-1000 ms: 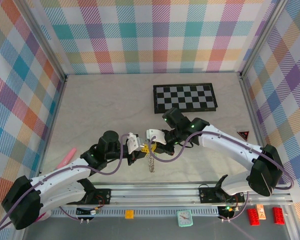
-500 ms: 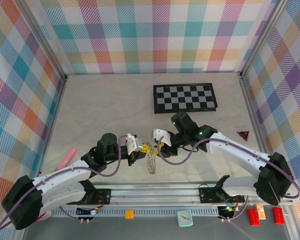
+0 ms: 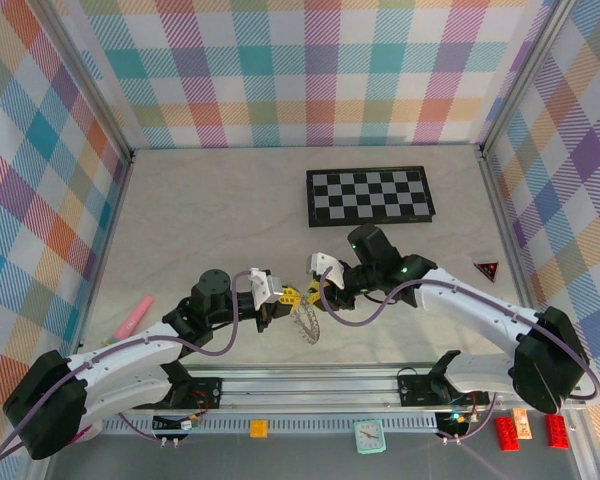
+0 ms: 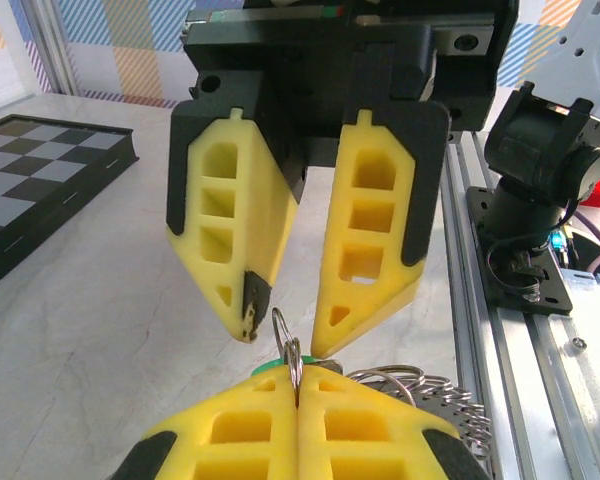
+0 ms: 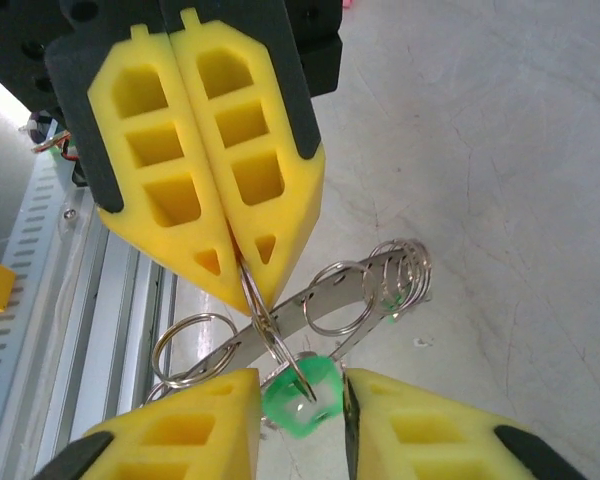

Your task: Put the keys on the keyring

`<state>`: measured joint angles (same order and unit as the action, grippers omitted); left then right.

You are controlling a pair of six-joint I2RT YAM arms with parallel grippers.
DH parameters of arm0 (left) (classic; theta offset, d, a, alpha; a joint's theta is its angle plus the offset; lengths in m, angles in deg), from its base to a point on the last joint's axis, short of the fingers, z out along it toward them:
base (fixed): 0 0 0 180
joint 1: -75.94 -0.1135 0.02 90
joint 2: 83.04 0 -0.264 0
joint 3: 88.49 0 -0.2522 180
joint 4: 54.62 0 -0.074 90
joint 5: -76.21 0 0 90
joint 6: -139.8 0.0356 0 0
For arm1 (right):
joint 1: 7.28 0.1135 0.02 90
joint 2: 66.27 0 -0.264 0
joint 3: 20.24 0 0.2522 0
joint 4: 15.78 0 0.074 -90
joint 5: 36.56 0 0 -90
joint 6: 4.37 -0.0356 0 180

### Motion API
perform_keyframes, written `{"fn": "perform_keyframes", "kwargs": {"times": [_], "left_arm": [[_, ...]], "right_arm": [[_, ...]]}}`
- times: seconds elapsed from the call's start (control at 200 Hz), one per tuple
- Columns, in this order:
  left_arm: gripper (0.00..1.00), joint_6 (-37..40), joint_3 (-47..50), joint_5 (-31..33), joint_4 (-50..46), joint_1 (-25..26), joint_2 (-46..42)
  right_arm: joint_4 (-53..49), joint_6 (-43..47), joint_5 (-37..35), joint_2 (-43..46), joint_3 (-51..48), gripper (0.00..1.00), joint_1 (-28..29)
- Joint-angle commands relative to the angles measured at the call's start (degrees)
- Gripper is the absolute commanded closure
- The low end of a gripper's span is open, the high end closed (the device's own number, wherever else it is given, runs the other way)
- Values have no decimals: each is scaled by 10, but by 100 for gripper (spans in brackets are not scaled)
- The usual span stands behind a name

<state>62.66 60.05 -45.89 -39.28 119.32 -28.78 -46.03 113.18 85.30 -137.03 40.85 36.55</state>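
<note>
Green key point(image 5: 302, 400) between parted right tool point(image 5: 300, 385) | left tool point(image 5: 242, 275) clamps keyring point(image 5: 315, 300) (near counter point(image 3: 210, 200) edge) | threading; next: close, align finely.

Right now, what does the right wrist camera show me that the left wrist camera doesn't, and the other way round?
Right wrist camera: the green head of a key in full, sitting between the right gripper's spread fingers, and the flat band of the keyring. Left wrist camera: the checkerboard off to the left, and the right gripper seen from the front, jaws apart. Both: the left gripper shut on a thin wire loop of the keyring, the pale table and the metal rail along its edge.
</note>
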Motion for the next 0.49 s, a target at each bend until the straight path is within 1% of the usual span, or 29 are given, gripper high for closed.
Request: {"fn": "perform_keyframes", "kwargs": {"times": [0.0,0.06,0.11,0.335,0.42,0.49], "left_arm": [[100,-2,0,-14,31,1,-6],[100,-1,0,-14,32,0,-6],[100,-1,-1,-14,32,1,-7],[100,-1,-2,-14,33,1,-9],[100,0,-2,-15,33,1,-12],[100,3,-4,-15,31,1,-13]], "right_arm": [[14,-1,25,17,-2,67,-2],[11,3,32,19,0,68,-2],[8,3,33,17,2,70,-3],[0,8,34,5,7,93,-3],[-3,9,25,-2,6,98,-3],[-13,13,13,-18,9,100,-3]]}}
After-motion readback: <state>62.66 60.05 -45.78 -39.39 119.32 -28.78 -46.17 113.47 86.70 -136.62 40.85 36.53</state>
